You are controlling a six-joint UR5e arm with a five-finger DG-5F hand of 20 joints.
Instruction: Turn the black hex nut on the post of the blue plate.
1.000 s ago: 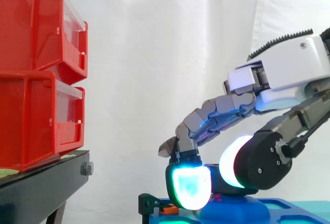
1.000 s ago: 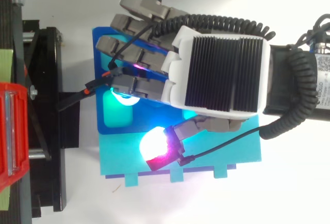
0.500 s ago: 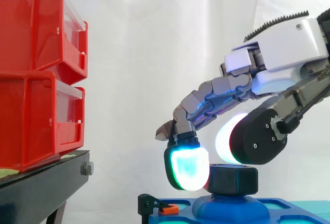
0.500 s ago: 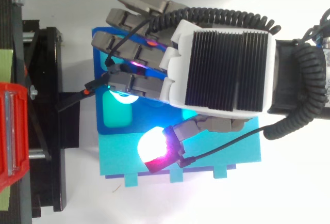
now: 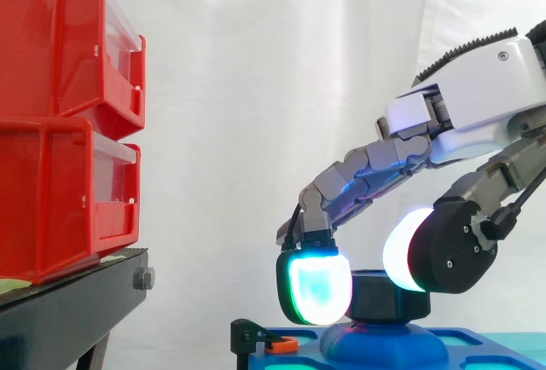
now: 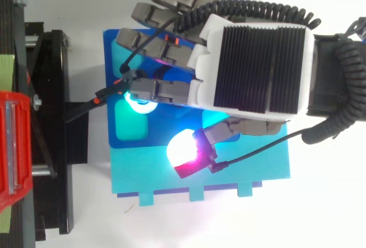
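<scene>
The black hex nut sits on the raised post of the blue plate. My hand reaches in from the right and arches over the post, hiding the nut from above. Its fingers are curled. The green-glowing fingertip lies against the nut's left side. The white-glowing thumb pad overlaps the nut's upper right corner on the near side. In the top view the thumb pad glows white and red beside the plate's front edge.
Two stacked red bins stand on a black stand at the left. A small black clip with an orange piece sits at the plate's left edge. A cyan base plate lies under the blue one.
The hand lifted off the nut half a second ago. It has since come down again, shifted to the right, with its pads back beside the nut.
</scene>
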